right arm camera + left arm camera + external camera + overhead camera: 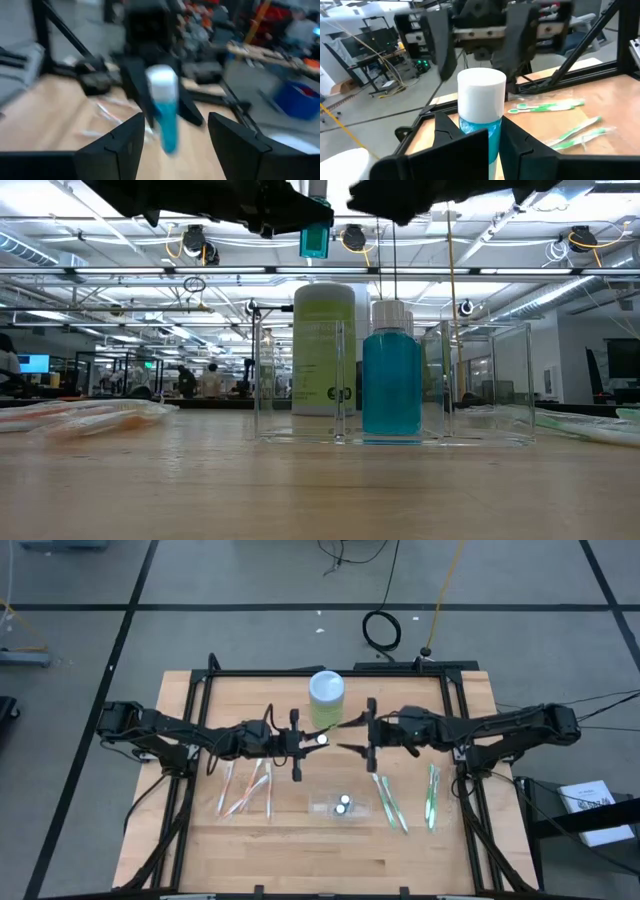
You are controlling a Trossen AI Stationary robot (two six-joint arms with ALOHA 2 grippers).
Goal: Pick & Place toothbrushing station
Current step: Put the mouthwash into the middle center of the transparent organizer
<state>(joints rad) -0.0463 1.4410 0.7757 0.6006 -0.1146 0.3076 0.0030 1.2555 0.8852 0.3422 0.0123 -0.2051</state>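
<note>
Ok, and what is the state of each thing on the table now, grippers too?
left gripper: shut on small blue bottle
small blue bottle: held above the table, capped
right gripper: open, empty, facing that bottle
green bottle: upright, lid on
clear organizer: upright on the table
second blue bottle: upright in the organizer, capped
green toothbrushes: lying flat
orange toothbrushes: lying flat

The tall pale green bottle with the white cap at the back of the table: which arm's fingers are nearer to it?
Left. The left gripper, holding a small blue bottle, is just in front of the green bottle; the open right gripper is slightly farther, to its right.
</note>
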